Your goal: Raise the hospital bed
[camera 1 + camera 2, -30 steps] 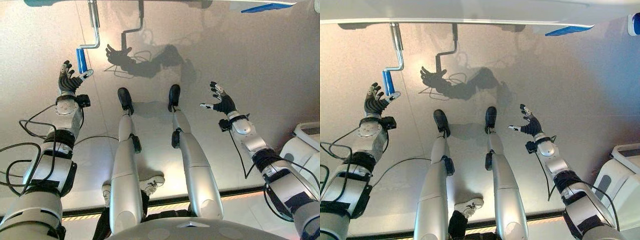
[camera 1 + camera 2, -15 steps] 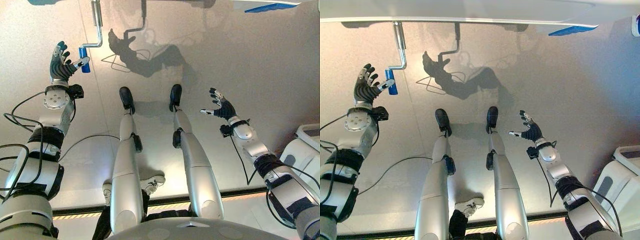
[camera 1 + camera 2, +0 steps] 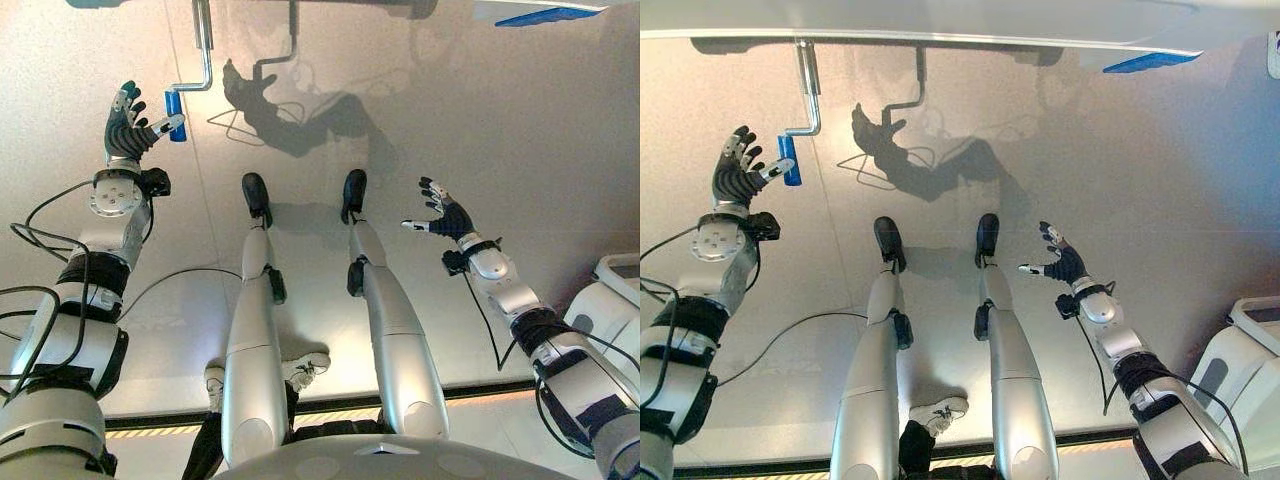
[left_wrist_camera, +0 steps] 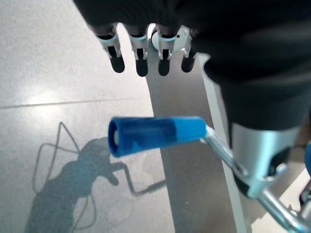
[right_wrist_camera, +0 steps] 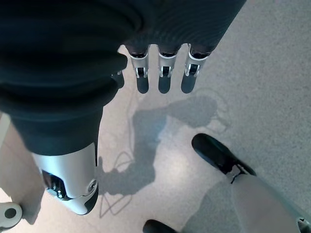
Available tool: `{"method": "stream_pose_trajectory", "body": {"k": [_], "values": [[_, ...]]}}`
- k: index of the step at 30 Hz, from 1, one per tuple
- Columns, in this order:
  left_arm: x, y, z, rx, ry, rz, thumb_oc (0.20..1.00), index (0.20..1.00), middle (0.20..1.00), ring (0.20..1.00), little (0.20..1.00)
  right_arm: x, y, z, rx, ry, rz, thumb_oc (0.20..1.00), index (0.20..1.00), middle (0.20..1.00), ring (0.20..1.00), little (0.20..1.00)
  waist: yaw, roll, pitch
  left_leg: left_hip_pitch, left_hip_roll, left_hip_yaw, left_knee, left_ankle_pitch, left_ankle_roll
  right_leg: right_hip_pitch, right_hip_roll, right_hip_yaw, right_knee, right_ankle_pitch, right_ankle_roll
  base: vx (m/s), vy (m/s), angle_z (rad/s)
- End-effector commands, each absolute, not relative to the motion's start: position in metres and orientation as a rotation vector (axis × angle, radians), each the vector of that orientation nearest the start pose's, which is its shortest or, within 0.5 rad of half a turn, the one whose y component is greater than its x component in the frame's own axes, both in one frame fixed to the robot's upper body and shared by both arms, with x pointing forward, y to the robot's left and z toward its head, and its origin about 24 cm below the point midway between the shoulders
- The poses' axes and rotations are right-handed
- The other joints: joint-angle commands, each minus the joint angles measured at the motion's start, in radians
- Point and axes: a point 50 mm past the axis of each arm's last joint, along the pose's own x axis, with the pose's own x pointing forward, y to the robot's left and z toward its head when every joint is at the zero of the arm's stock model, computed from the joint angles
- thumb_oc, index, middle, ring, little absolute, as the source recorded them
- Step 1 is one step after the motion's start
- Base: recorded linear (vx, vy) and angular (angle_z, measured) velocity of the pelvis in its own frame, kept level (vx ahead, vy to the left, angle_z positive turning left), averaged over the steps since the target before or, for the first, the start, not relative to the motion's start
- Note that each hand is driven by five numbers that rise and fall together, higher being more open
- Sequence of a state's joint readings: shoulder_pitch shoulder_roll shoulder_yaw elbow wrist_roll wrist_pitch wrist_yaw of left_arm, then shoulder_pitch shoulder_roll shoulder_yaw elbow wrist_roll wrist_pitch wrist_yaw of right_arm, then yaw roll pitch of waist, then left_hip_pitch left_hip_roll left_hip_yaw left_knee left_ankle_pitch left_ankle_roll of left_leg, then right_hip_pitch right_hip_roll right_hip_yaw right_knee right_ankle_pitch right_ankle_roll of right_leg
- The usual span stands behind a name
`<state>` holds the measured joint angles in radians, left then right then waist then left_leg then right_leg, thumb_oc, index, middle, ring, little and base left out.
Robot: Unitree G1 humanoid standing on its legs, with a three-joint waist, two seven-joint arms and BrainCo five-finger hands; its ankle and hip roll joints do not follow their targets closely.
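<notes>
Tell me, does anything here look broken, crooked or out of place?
Nothing stands out. The metal crank hangs from the bed's edge with its blue handle intact, right in front of the open left hand. The right hand hovers open over the floor.

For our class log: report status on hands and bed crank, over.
Left hand open, beside blue crank handle, not gripping. Right hand open, idle over floor. Nothing in the way.

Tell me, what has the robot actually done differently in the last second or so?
The left hand has risen from below the crank's blue handle to level with it, its thumb now reaching the grip. The fingers stay open and have not closed round it. The crank handle itself looks unmoved under the bed frame; the view shifted slightly. The right hand stays open over the floor, idle.
</notes>
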<state>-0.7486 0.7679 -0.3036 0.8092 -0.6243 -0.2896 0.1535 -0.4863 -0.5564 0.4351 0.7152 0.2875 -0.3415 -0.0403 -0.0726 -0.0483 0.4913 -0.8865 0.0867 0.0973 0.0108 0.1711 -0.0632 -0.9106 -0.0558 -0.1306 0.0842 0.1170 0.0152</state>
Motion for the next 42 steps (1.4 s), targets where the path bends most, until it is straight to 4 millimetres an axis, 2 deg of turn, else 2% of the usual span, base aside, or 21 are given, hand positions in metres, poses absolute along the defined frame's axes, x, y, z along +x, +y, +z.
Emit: {"method": "stream_pose_trajectory", "body": {"k": [1, 12, 17, 30, 31, 33, 42], "values": [[0.357, 0.306, 0.186, 0.215, -0.291, 0.281, 1.0, 1.0, 1.0, 1.0, 1.0, 0.319, -0.226, 0.049, -0.413, -0.005, 0.14, 1.0, 1.0, 1.0, 1.0, 1.0, -0.011, -0.001, 0.012, 0.045, -0.063, 0.0, 0.071, -0.112, 0.015, 0.007, 0.02, 0.031, 0.017, 0.043, 0.111, 0.0, 0.0, 0.0], [0.363, 0.301, 0.199, 0.26, -0.296, 0.239, 1.0, 1.0, 1.0, 1.0, 1.0, 0.319, -0.225, 0.049, -0.425, 0.004, 0.159, 1.0, 1.0, 1.0, 1.0, 1.0, -0.018, -0.004, 0.016, 0.05, -0.061, 0.002, 0.067, -0.112, 0.015, 0.007, 0.021, 0.031, 0.019, 0.04, 0.112, 0.0, 0.0, 0.0], [0.369, 0.294, 0.214, 0.296, -0.319, 0.198, 1.0, 1.0, 1.0, 1.0, 1.0, 0.321, -0.225, 0.05, -0.437, 0.006, 0.177, 1.0, 1.0, 1.0, 1.0, 1.0, -0.024, -0.007, 0.016, 0.046, -0.061, 0.002, 0.073, -0.115, 0.015, 0.003, 0.021, 0.031, 0.023, 0.039, 0.112, 0.0, 0.0, 0.0], [0.373, 0.292, 0.228, 0.325, -0.33, 0.18, 1.0, 1.0, 1.0, 1.0, 1.0, 0.318, -0.221, 0.045, -0.445, 0.022, 0.206, 1.0, 1.0, 1.0, 1.0, 1.0, -0.033, -0.009, 0.016, 0.041, -0.059, 0.002, 0.083, -0.121, 0.016, -0.002, 0.021, 0.032, 0.03, 0.036, 0.113, 0.0, 0.0, 0.0], [0.374, 0.29, 0.228, 0.326, -0.33, 0.177, 0.896, 0.896, 0.896, 0.896, 0.896, 0.318, -0.221, 0.045, -0.447, 0.02, 0.207, 1.0, 1.0, 1.0, 1.0, 1.0, -0.034, -0.01, 0.016, 0.04, -0.059, 0.002, 0.084, -0.121, 0.016, -0.003, 0.021, 0.032, 0.031, 0.036, 0.112, 0.0, 0.0, 0.0], [0.375, 0.29, 0.23, 0.327, -0.33, 0.176, 1.0, 1.0, 1.0, 1.0, 1.0, 0.319, -0.221, 0.047, -0.449, 0.017, 0.204, 1.0, 1.0, 1.0, 1.0, 1.0, -0.034, -0.011, 0.017, 0.038, -0.059, 0.002, 0.085, -0.121, 0.016, -0.004, 0.021, 0.032, 0.031, 0.036, 0.113, 0.0, 0.0, 0.0], [0.376, 0.288, 0.226, 0.327, -0.312, 0.163, 1.0, 1.0, 1.0, 1.0, 1.0, 0.32, -0.221, 0.048, -0.459, 0.015, 0.211, 1.0, 1.0, 1.0, 1.0, 1.0, -0.036, -0.014, 0.016, 0.032, -0.058, -0.001, 0.091, -0.122, 0.015, -0.012, 0.019, 0.032, 0.035, 0.038, 0.113, 0.0, 0.0, 0.0]]}}
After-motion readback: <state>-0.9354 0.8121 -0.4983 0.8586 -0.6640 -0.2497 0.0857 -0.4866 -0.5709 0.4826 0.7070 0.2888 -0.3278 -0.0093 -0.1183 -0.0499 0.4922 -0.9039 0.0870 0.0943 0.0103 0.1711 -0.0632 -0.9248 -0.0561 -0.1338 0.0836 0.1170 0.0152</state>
